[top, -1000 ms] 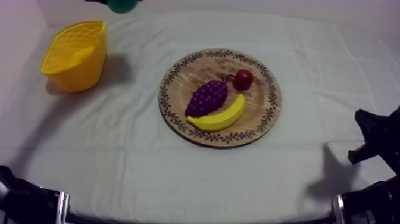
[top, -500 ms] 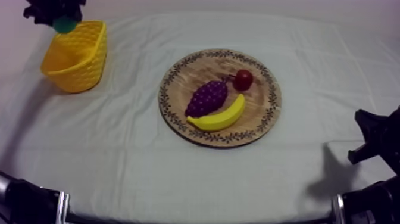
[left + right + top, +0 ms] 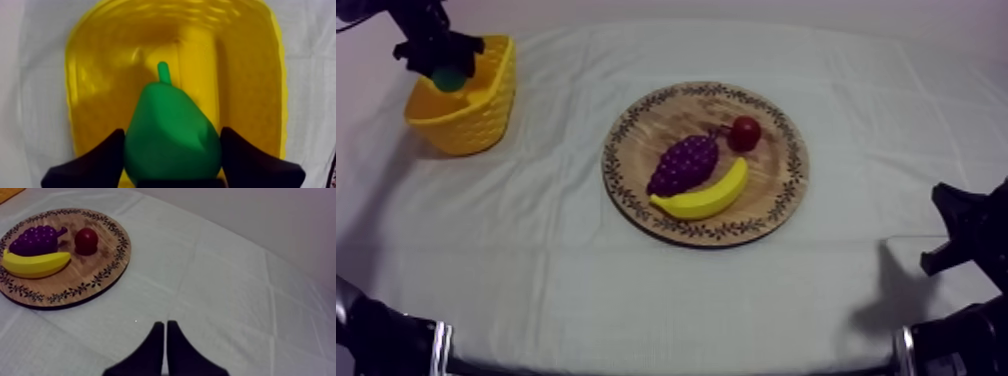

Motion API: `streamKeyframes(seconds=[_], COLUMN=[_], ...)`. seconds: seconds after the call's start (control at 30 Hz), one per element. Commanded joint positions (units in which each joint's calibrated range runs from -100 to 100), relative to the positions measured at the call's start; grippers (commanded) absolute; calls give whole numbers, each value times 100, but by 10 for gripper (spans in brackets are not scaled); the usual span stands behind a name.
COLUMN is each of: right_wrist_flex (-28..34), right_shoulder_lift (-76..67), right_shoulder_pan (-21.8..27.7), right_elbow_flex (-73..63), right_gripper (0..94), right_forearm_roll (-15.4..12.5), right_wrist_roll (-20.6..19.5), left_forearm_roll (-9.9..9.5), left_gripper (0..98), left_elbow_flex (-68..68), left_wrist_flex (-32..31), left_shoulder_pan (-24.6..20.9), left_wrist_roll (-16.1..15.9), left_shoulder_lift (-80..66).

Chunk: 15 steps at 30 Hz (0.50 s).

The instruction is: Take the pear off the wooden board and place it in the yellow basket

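Observation:
My left gripper (image 3: 444, 70) is opening to release the green pear (image 3: 448, 79) just over the open yellow basket (image 3: 476, 112) at the far left of the table. In the left wrist view the pear (image 3: 170, 137) sits between my two black fingers (image 3: 95, 162), stem pointing into the basket (image 3: 100, 75) below. The round wooden board (image 3: 776, 190) lies mid-table with a bunch of grapes (image 3: 683, 164), a banana (image 3: 704, 196) and a small red fruit (image 3: 744, 133). My right gripper (image 3: 165, 333) rests shut over bare cloth, near the board (image 3: 107, 270).
The right arm (image 3: 966, 240) sits low at the table's right edge. Part of the left arm (image 3: 386, 340) shows at the lower left. The basket stands close to the table's back left corner.
My left gripper has carried the pear leftward and down, from the back edge of the table to just over the basket. The right arm and the fruit on the board have stayed put.

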Motion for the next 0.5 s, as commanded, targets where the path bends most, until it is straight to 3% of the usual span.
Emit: streamKeyframes(seconds=[0.0, 0.2, 0.47], right_wrist_flex=[0, 0, 0], right_shoulder_lift=[-1, -1, -1], right_shoulder_pan=[3, 3, 3], right_elbow_flex=[-1, -1, -1], right_gripper=[3, 3, 3], right_forearm_roll=[0, 0, 0], right_wrist_roll=[1, 1, 1], left_forearm_roll=[2, 24, -22], left_gripper=[789, 807, 654], left_elbow_flex=[6, 294, 1183], left_wrist_flex=[6, 46, 247], left_shoulder_pan=[6, 115, 498], left_wrist_roll=[-3, 37, 364], left_shoulder_lift=[-35, -737, -2722])
